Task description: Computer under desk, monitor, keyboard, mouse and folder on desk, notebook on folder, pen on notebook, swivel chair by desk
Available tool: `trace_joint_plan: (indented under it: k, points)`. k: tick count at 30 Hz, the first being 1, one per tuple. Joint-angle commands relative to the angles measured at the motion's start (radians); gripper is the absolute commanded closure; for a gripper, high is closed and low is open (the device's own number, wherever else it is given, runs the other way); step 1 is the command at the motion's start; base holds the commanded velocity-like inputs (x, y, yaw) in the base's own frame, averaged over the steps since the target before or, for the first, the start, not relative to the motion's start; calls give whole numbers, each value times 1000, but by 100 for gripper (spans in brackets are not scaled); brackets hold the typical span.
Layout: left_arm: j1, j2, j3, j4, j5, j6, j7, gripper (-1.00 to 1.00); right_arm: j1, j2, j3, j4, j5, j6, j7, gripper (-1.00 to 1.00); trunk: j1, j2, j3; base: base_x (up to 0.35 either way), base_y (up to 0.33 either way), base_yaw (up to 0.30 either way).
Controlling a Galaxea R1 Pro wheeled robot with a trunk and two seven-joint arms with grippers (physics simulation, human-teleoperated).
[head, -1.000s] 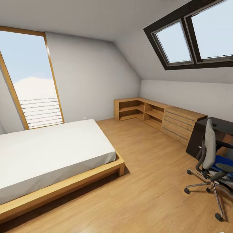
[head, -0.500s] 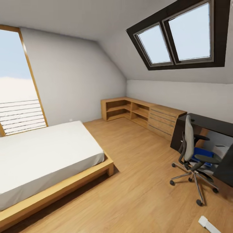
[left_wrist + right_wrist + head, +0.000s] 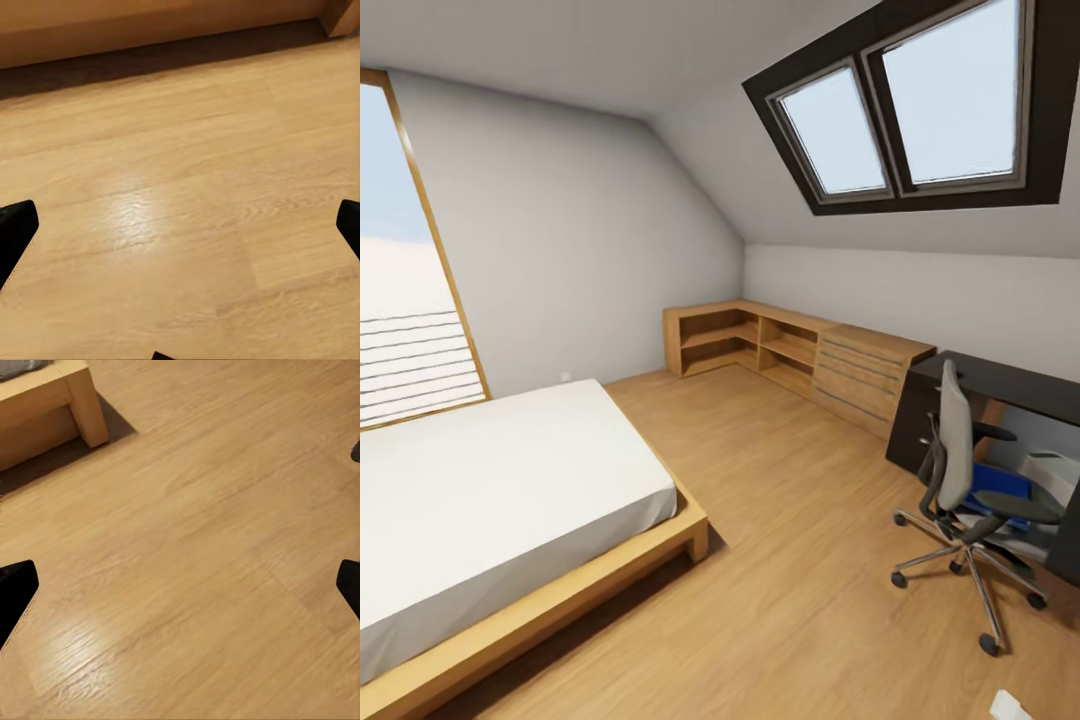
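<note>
Both jaws spread above bare floor (image 3: 180,195), folder (image 3: 1000,483) on swivel chair (image 3: 960,470)

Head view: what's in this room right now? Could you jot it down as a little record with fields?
room: attic bedroom, sloped ceiling, wood floor
bed: low, wooden frame, white mattress, at the left
skylights: two, black-framed, upper right
shelf cabinet: light wood, along the far wall
desk: black top, at the right edge
swivel chair: grey, standing in front of the desk
folder: blue, lying on the chair seat
left gripper: open, over bare floor
right gripper: open, over bare floor
</note>
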Motion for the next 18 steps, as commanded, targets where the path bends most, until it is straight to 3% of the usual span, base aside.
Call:
trace_joint_plan:
  k: [1, 8, 18]
  points:
    - [0, 0, -1, -1, 5, -2, 0, -100, -1, 0, 0, 1, 0, -3, 0, -100, 1, -1, -1, 314, 195, 0]
    - [0, 0, -2, -1, 5, -2, 0, -100, -1, -1, -1, -1, -2, -3, -2, -100, 1, -1, -1, 146, 97, -33]
    - [0, 0, 0, -1, 5, -2, 0, -100, -1, 0, -3, -2, -7, 5, -2, -100, 1, -1, -1, 39, 14, -249]
